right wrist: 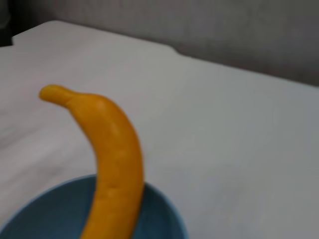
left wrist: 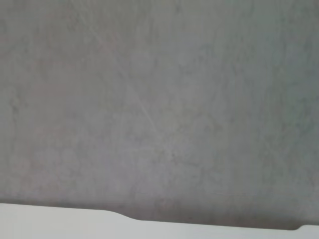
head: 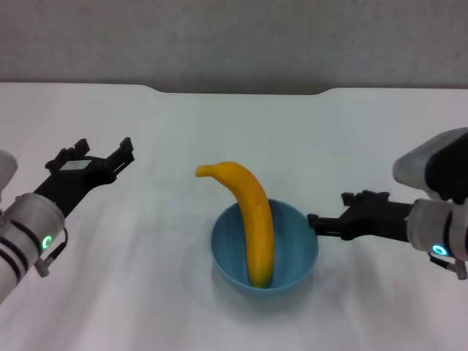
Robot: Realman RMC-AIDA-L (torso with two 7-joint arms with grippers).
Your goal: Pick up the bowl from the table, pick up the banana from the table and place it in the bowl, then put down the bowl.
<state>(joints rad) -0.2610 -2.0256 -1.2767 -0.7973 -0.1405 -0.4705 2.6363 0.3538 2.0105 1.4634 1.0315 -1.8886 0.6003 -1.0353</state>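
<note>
The light blue bowl [head: 265,252] stands on the white table [head: 146,278] at the front middle. The yellow-orange banana [head: 251,212] leans in it, its lower end on the bowl's bottom and its stem end sticking out over the far left rim. My right gripper [head: 314,223] reaches in from the right, its fingers wide apart at the bowl's right rim. The right wrist view shows the banana [right wrist: 112,159] rising out of the bowl [right wrist: 159,214] close up. My left gripper [head: 102,153] is open and empty, held above the table well to the left of the bowl.
The table's far edge has a shallow notch [head: 241,91] with a grey wall behind it. The left wrist view shows only that wall and a strip of the table's edge [left wrist: 60,219].
</note>
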